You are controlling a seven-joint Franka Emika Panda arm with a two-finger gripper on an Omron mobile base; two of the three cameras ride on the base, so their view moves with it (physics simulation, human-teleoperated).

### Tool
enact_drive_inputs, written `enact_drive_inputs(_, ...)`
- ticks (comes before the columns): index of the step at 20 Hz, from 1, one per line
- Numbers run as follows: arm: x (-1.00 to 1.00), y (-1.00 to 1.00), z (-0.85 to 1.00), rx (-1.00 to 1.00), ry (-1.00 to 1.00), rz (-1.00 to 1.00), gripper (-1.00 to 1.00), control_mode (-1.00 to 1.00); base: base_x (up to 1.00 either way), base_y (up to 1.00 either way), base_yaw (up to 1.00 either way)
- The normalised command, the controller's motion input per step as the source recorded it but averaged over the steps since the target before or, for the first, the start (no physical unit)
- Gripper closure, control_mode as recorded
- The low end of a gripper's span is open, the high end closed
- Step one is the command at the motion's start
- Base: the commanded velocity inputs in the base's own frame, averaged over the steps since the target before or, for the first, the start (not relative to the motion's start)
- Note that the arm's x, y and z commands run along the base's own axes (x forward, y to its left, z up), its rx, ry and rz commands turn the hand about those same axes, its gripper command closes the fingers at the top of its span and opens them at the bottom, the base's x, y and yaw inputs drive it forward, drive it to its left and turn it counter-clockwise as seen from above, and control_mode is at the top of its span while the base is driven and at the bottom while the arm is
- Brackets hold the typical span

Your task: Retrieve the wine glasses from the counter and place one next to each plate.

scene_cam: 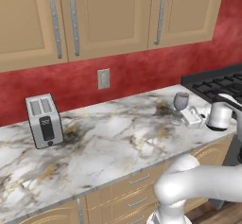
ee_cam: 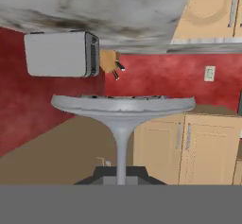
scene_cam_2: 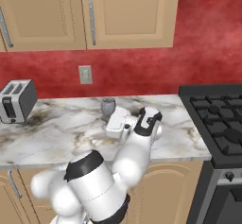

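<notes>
One grey-blue wine glass (scene_cam: 181, 100) stands upright near the right end of the marble counter (scene_cam: 108, 138), close to the stove. My gripper (scene_cam: 185, 115) reaches it from the right at stem height. In the right base view the wine glass (scene_cam_2: 108, 106) rises just left of the white hand, with the gripper (scene_cam_2: 110, 119) at its stem. The hand view is rolled upside down. There the wine glass's round foot (ee_cam: 123, 106) spreads wide and its thin stem runs down into my gripper (ee_cam: 121, 176), shut on it. The second glass and both plates are out of view.
A silver toaster (scene_cam: 44, 120) sits at the counter's left, seen too as the toaster (scene_cam_2: 16, 100). A black gas stove (scene_cam: 217, 83) borders the counter on the right. A wall outlet (scene_cam: 103, 78) is on the red backsplash, under tan upper cabinets (scene_cam: 108, 15).
</notes>
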Motion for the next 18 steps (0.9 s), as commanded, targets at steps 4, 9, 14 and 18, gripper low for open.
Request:
enact_drive_inputs(4, -0.04, 0.45, 0.49, 0.00, -0.25, -0.01, 1.00, -1.00, 0.00, 0.00, 0.00)
enact_drive_inputs(9, -0.12, -0.16, 0.67, 0.22, -0.16, 0.00, 1.00, -1.00, 0.00, 0.00, 0.00)
enact_drive_inputs(14, -0.21, -0.19, 0.16, 0.42, -0.02, 0.00, 1.00, -1.00, 0.00, 0.00, 0.00)
enact_drive_inputs(18, -0.18, -0.03, 0.16, 0.23, -0.04, 0.00, 1.00, -1.00, 0.00, 0.00, 0.00)
